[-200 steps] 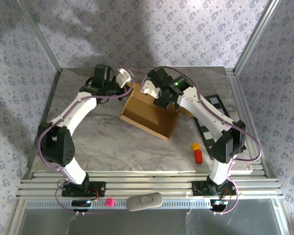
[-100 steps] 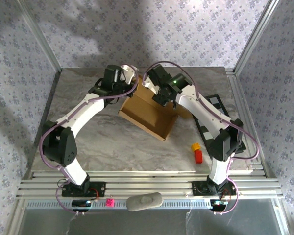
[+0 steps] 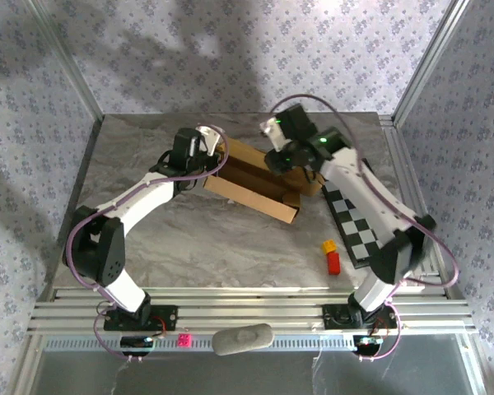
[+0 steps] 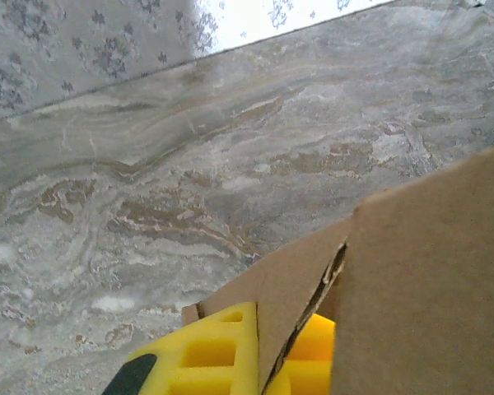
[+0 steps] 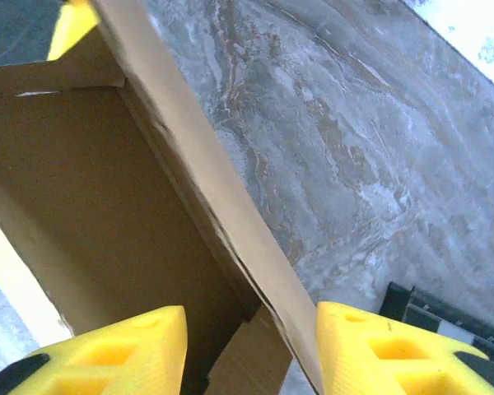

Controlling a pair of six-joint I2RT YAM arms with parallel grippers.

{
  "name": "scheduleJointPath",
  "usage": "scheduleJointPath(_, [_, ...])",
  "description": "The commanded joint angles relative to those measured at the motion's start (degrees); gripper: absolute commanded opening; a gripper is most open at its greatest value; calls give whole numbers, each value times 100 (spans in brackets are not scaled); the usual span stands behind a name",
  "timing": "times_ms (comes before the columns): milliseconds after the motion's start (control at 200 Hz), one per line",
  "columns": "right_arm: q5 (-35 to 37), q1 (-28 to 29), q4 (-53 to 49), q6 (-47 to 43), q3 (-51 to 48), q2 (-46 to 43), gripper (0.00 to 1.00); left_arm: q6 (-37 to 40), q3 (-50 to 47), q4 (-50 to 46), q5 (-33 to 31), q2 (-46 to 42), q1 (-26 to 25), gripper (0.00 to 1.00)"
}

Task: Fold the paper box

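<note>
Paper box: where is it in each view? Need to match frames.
Top external: paper box centre-back.
Left wrist: paper box lower right, wall gripped in left pincer.
Right wrist: paper box left and centre, edge between open right pincer.
Shared landmark: marble tabletop.

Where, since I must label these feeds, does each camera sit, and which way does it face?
Top: high behind the robot, looking down at the table; left arm and right arm show, bases nearest.
Left wrist: on the left arm, looking along the left pincer, shut on a flap of the cardboard box; its yellow fingers show.
Right wrist: on the right arm, looking along the open right pincer straddling a box wall; both fingers show.
Shared: both wrist views show the box and the table.
</note>
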Motion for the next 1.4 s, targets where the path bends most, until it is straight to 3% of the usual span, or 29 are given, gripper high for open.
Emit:
scheduleJointPath(0, [-887, -762, 893, 998, -567, -903, 50, 316, -125, 290, -268, -233, 18, 0])
scheduleJointPath(90, [-1023, -1469, 1282, 2162, -1043, -1285, 54, 300, -146, 318, -286, -268, 18, 0])
scheduleJointPath(185, [-952, -2193, 986, 3843, -1261, -1281, 58, 330, -159, 361, -279, -292, 29, 0])
scheduleJointPath(275, [-1527, -2798, 659, 4911, -1493, -1087, 58, 341, -194, 484, -271, -342, 35, 0])
scheduleJointPath(475, [-2670, -3276, 791, 6269, -1901, -472, 62, 144, -232, 700, 4, -391, 132, 0])
scheduleJointPath(745, [-3070, -3161, 953, 6953, -1806, 30, 64, -193, 9, 643, 350, -396, 273, 0])
scheduleJointPath(920, [-3363, -3082, 1590, 7422, -2214, 132, 64, -258, -20, 662, 410, -356, 284, 0])
scheduleJointPath(1204, [-2866, -3113, 1231, 6773, -1907, 332, 61, -182, -3, 587, 380, -286, 282, 0])
scheduleJointPath(1399, [-2691, -3317, 1445, 6916, -2841, -188, 58, -190, -147, 584, 313, -259, 289, 0])
